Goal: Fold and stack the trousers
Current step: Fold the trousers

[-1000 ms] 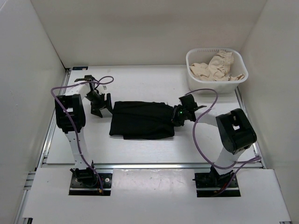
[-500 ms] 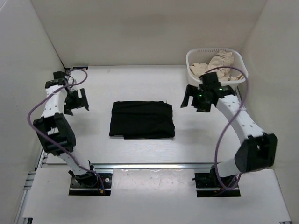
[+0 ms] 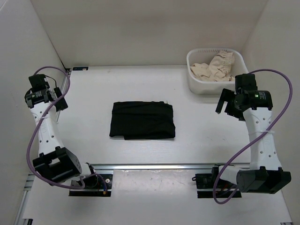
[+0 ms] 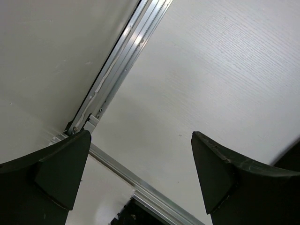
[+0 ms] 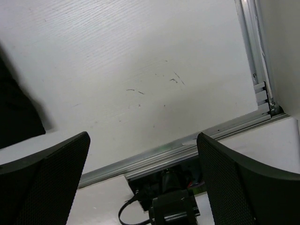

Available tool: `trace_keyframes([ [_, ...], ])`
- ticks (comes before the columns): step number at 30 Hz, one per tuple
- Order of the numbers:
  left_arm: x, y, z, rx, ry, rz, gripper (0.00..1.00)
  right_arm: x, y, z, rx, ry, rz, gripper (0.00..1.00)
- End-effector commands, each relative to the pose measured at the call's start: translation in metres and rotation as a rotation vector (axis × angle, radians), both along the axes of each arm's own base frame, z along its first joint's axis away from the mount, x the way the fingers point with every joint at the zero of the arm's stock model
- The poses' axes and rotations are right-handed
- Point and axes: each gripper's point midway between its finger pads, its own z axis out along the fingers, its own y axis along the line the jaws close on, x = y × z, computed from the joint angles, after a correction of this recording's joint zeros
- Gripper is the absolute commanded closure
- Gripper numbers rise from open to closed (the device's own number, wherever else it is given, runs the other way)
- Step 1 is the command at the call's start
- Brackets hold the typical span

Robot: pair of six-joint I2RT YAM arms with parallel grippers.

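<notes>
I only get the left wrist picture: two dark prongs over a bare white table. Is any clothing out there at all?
Observer: Yes. The trousers lie folded into a black rectangle in the middle of the table, with neither arm touching them.
Operator: Where's the other arm?
Observer: The right gripper hangs open at the right side, nearer than a white basket in the far corner.
Operator: Anything in it?
Observer: A crumpled beige cloth.

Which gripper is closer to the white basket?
Right. The right gripper hangs just below the white basket in the top view; the left gripper is far off, on the other side of the trousers.
</notes>
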Motion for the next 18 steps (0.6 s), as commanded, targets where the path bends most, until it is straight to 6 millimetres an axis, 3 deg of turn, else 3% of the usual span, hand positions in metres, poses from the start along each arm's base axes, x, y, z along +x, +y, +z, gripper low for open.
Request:
trace_keyframes([
  [1,0.000,0.004,0.017,0.043,-0.038,0.012,0.00,-0.006,-0.012,0.013,-0.070,0.003,0.000,0.01],
  [8,0.005,0.006,0.033,0.061,-0.079,0.012,0.00,-0.009,-0.015,0.017,-0.082,-0.015,-0.008,0.01],
  [18,0.004,0.004,0.034,0.050,-0.074,0.005,0.00,-0.013,-0.019,0.024,-0.101,-0.065,-0.022,0.01],
])
